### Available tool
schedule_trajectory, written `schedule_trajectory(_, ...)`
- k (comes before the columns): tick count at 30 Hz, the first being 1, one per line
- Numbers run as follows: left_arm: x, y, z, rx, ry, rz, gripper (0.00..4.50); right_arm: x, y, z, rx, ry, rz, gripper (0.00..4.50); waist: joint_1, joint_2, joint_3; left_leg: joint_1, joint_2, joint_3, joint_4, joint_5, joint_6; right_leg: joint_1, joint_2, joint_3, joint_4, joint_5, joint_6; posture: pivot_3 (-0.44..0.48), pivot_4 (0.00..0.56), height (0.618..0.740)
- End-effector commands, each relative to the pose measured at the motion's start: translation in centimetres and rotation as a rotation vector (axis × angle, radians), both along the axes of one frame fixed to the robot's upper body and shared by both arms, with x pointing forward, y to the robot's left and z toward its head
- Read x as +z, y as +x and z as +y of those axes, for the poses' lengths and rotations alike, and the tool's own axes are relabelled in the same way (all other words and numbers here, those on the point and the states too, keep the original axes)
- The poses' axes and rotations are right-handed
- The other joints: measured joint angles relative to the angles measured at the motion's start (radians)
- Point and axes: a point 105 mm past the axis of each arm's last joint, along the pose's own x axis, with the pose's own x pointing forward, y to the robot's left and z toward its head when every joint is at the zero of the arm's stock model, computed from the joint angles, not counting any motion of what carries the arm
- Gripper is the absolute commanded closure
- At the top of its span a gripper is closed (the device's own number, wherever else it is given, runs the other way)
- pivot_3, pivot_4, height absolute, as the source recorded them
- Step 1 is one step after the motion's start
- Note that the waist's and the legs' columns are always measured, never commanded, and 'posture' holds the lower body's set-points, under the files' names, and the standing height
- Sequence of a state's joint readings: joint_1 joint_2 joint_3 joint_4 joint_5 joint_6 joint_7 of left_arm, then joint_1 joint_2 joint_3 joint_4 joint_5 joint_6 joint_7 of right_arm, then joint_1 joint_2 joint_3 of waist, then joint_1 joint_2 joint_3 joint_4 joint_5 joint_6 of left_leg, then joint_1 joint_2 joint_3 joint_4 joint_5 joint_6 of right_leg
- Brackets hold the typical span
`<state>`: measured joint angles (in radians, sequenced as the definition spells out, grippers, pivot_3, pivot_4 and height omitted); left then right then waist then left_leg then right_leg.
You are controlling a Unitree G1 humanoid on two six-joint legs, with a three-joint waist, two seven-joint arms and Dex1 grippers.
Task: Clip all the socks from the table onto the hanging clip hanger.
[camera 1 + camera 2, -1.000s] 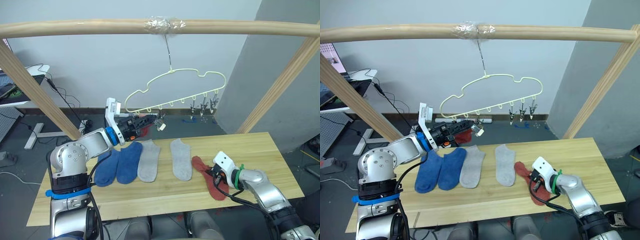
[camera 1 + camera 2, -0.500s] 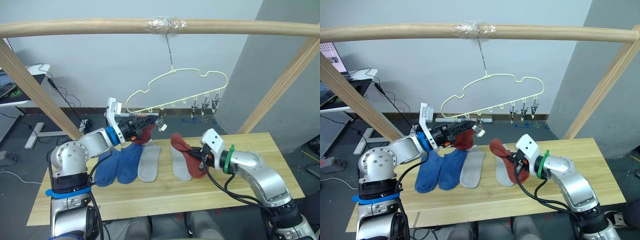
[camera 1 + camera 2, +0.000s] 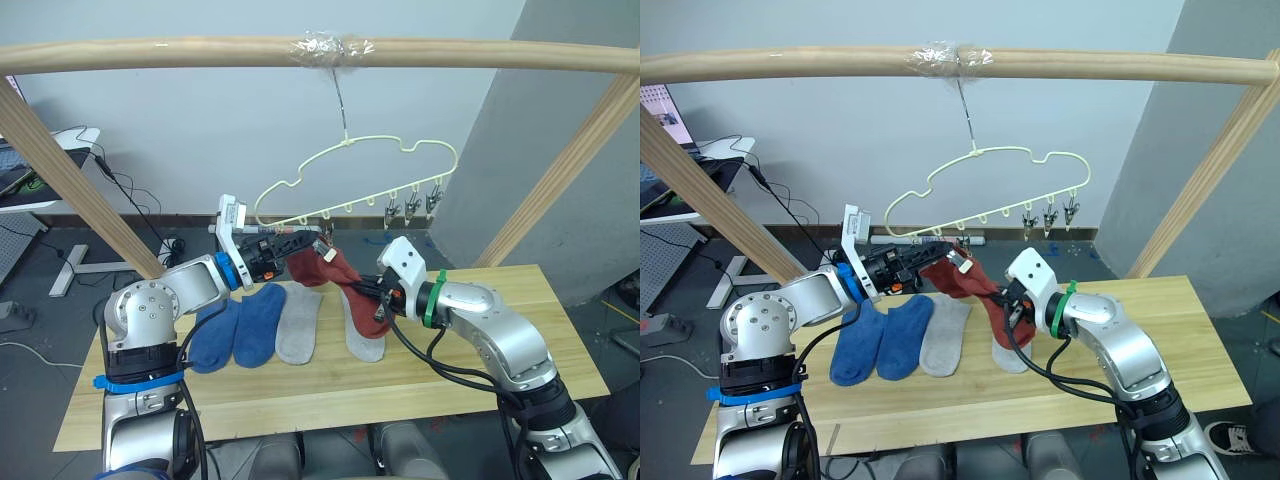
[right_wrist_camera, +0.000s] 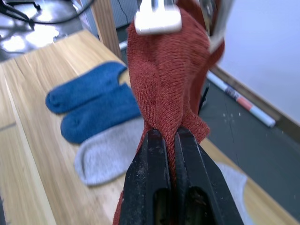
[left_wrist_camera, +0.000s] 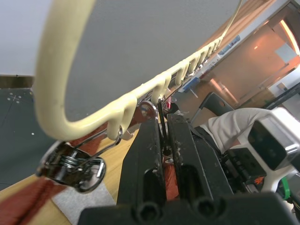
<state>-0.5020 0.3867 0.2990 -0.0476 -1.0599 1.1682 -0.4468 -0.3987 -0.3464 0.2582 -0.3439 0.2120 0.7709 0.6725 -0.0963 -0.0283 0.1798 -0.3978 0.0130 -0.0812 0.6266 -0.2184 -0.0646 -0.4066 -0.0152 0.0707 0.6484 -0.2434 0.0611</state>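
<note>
right gripper [image 3: 1009, 302] closed on a rust-red sock [image 3: 985, 295], lifted above the table [image 3: 1160, 340] | left gripper [image 3: 300, 240] closed on a grey clip [image 5: 75, 164] at the left end of the clip hanger [image 3: 400, 150] | two blue socks [image 3: 238, 325] and two grey socks [image 3: 298, 320] lie flat mid-table | right table side has free room

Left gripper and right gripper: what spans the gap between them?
A rust-red sock stretches from the left gripper, up at the clip hanger, down to the right gripper pinching it; clearest in the right eye view.
</note>
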Motion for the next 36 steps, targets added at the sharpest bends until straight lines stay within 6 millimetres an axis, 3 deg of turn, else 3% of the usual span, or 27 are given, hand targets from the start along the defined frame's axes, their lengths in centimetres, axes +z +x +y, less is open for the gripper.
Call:
schedule_trajectory(1, 0.1, -0.6, -0.3, -0.014, 0.021, -0.029, 4.5, 1.7, 0.3, 0.5, 0.007, 0.038, -0.051, 4.46, 0.0, 0.0, 0.0, 0.0, 0.0, 0.0, 0.0, 0.0, 0.0, 0.0, 0.0, 0.0, 0.0, 0.0, 0.0, -0.086, 0.146, 0.74)
schedule_trajectory(3, 0.2, -0.6, -0.2, 0.004, 0.063, -0.089, 4.5, 1.8, 0.3, 0.6, 0.01, 0.04, -0.052, 4.46, 0.001, 0.0, 0.0, 0.0, 0.0, 0.0, 0.0, 0.0, 0.0, 0.0, 0.0, 0.0, 0.0, 0.0, 0.0, -0.086, 0.146, 0.74)
schedule_trajectory(10, 0.6, -1.3, 0.1, -0.005, 0.033, -0.122, 2.32, 0.6, 0.3, 0.4, 0.014, 0.022, -0.027, 4.5, 0.007, 0.0, 0.0, 0.0, 0.0, 0.0, 0.0, 0.0, 0.0, 0.0, 0.0, 0.0, 0.0, 0.0, 0.0, -0.07, 0.151, 0.74)
schedule_trajectory(14, -0.1, -1.2, 0.8, 0.043, 0.155, -0.109, 1.12, 0.1, 0.1, 0.8, 0.018, 0.041, -0.003, 4.5, 0.008, 0.0, 0.0, 0.0, 0.0, 0.0, 0.0, 0.0, 0.0, 0.0, 0.0, 0.0, 0.0, 0.0, 0.0, -0.042, 0.148, 0.74)
schedule_trajectory(20, 0.8, -1.8, 2.9, 0.179, 0.383, -0.252, 1.12, -0.6, -0.2, 2.8, 0.042, 0.15, 0.104, 4.5, 0.011, 0.0, 0.0, -0.001, 0.001, 0.0, -0.002, 0.0, 0.0, -0.001, 0.0, 0.0, 0.0, 0.0, 0.0, -0.016, 0.149, 0.74)
schedule_trajectory(25, 1.9, -3.5, 3.5, 0.135, 0.271, -0.281, 1.12, -1.0, 0.0, 5.3, 0.072, 0.311, 0.271, 4.5, 0.016, 0.0, 0.0, -0.001, 0.001, 0.0, -0.001, 0.0, 0.0, -0.001, 0.0, -0.001, 0.0, 0.0, -0.001, 0.028, 0.148, 0.74)
schedule_trajectory(30, 1.8, -4.4, 3.4, 0.172, 0.282, -0.322, 1.06, -1.3, 1.0, 6.9, 0.057, 0.446, 0.434, 3.02, 0.028, 0.0, 0.0, -0.001, 0.001, -0.001, -0.001, 0.0, 0.0, -0.001, 0.0, -0.001, 0.001, 0.0, -0.001, 0.067, 0.146, 0.74)
schedule_trajectory(36, 0.9, -4.6, 3.1, 0.243, 0.308, -0.355, 1.06, -5.1, 1.0, 4.9, 0.04, 0.205, 0.345, 0.83, 0.067, 0.001, 0.0, -0.001, 0.0, 0.0, -0.002, 0.0, 0.0, -0.001, -0.001, -0.001, -0.002, 0.0, -0.002, 0.072, 0.153, 0.74)
